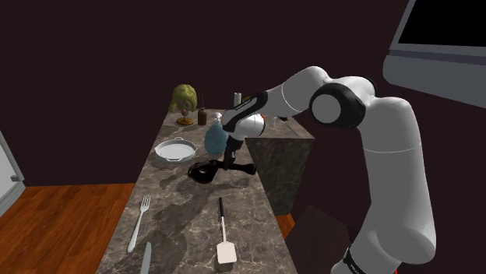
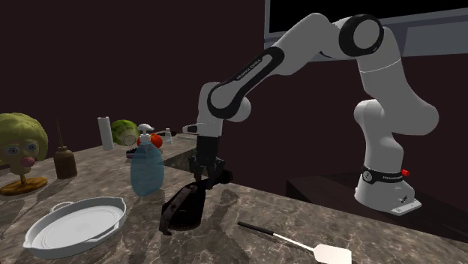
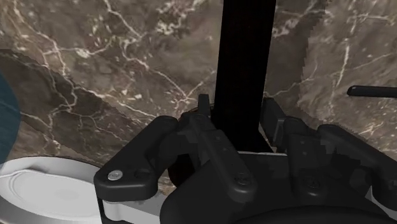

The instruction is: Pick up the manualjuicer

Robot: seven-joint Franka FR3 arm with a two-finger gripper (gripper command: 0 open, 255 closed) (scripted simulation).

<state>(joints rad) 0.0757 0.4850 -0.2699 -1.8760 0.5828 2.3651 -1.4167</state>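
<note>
The manual juicer [image 1: 204,170] is black, with a round body and a long lever handle. It hangs tilted in my gripper [image 1: 228,160] just over the dark marble counter [image 1: 179,210]. In the second exterior view the juicer [image 2: 182,208] slants down from the gripper [image 2: 204,180], its lower end close to the counter; I cannot tell whether it touches. In the wrist view the black handle [image 3: 245,63] runs straight out between my fingers, and the gripper [image 3: 240,118] is shut on it.
A blue soap bottle [image 2: 147,166] stands right beside the arm. A white pan [image 2: 75,223] lies just past the juicer. A spatula [image 1: 224,233], a fork [image 1: 140,222] and a knife [image 1: 146,257] lie nearer the stand. A head-shaped figure [image 2: 19,146] and a brown bottle [image 2: 65,162] stand at the far end.
</note>
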